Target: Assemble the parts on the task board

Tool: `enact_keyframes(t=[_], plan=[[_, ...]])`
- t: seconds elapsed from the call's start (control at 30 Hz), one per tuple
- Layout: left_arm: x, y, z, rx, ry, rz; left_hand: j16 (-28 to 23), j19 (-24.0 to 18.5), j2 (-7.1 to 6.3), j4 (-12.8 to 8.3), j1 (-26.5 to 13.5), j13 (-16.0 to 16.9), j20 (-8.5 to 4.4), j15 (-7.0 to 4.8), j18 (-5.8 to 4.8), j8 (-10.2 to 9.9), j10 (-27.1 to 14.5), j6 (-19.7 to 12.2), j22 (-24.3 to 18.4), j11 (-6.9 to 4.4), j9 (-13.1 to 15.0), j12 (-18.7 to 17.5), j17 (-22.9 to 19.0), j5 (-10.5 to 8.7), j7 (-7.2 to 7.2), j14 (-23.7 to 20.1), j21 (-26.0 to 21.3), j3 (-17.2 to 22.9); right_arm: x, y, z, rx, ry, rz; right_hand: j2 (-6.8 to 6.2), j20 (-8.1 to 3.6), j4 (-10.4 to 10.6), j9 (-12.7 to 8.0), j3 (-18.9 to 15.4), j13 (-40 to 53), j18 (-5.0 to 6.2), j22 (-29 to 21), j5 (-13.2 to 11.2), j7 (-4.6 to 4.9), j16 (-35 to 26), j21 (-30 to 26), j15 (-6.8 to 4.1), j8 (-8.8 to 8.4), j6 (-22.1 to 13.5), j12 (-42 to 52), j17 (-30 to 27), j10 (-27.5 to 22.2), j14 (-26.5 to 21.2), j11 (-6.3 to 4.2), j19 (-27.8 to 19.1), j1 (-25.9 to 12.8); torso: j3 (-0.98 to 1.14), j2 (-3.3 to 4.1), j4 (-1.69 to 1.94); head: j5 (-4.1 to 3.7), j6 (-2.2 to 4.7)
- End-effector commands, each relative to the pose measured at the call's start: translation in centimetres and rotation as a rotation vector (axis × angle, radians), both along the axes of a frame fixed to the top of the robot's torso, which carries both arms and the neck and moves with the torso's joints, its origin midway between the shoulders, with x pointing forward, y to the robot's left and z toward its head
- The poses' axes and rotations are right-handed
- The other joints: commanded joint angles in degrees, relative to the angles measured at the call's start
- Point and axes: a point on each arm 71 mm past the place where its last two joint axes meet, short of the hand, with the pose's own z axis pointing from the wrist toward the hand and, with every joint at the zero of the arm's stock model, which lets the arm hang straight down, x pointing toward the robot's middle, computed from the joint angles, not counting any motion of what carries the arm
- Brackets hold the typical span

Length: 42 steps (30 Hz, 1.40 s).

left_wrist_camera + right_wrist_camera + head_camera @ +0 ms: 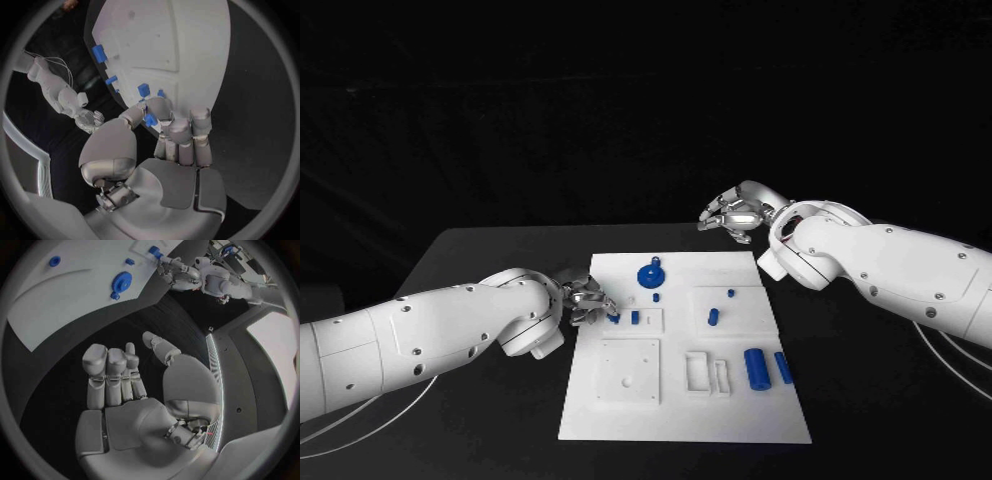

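My left hand (584, 303) pinches a small blue part (150, 120) at the board's (733, 410) nine o'clock edge; my right hand (737, 213) hovers empty, fingers apart, at one o'clock.

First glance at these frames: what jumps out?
The white task board in the middle of the black table, dotted with small blue parts, the round blue gear-like piece near its far edge standing out most. The left hand sits at the board's left edge, its fingers pinching a small blue part. The right hand hovers beyond the board's far right corner, holding nothing.
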Motion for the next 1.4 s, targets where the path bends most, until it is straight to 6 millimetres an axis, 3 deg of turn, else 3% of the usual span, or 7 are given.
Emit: enact_keyframes(t=[0.03, 1.23, 1.4], plan=[[-0.13, -0.22, -0.24, 0.016, 0.012, -0.019, 0.16, 0.37, 0.20, -0.04, 0.60, 0.06, -5.08, -1.25, 1.03, -0.03, -0.18, 6.65, 0.06, -0.13, 8.25, 0.34, 0.06, 0.16, -3.42, 0.45, 0.26, 0.31, -0.04, 0.12, 0.00, 0.001, 0.001, 0.014, 0.00, 0.17, -0.08, 0.08, -0.39, -0.09, 8.47, -0.06, 0.21, 0.38, -0.19, -0.26, -0.06, -0.32, 0.01, -0.36, -0.09, -0.31, -0.06, -0.05, -0.05, -0.44, 0.04, -0.04, 0.03, -0.05, 0.01], [-0.58, -0.45, -0.73, 0.064, 0.046, -0.070, 0.16, 0.26, 0.17, -0.15, 0.65, 0.12, -5.05, -1.23, 1.07, -0.46, -0.31, 6.71, 0.12, -0.11, 8.47, 0.51, 0.09, 0.13, -3.40, 0.42, 0.32, 0.32, -0.05, 0.09, -0.11, 0.000, 0.005, 0.015, 0.09, 0.19, -0.06, 0.13, -0.39, -0.12, 8.47, -0.07, 0.29, 0.38, -0.24, -0.32, -0.06, -0.33, 0.04, -0.36, -0.10, -0.33, -0.07, -0.04, -0.06, -0.45, 0.03, -0.01, 0.05, -0.27, 0.06], [-0.51, -0.37, -0.74, 0.065, 0.046, -0.068, 0.22, 0.24, 0.15, 0.10, 0.33, 0.25, -5.01, -1.21, 1.08, -0.70, -0.27, 7.14, 0.15, -0.08, 8.77, 0.81, 0.14, -0.62, -3.41, 0.45, 0.40, 0.04, -0.06, 0.12, -0.15, 0.000, 0.006, 0.016, 0.10, 0.20, -0.05, 0.13, -0.39, -0.13, 8.47, -0.07, 0.30, 0.38, -0.24, -0.32, -0.06, -0.34, 0.04, -0.36, -0.10, -0.33, -0.07, -0.04, -0.06, -0.46, 0.06, -0.01, 0.06, -0.28, 0.03]])
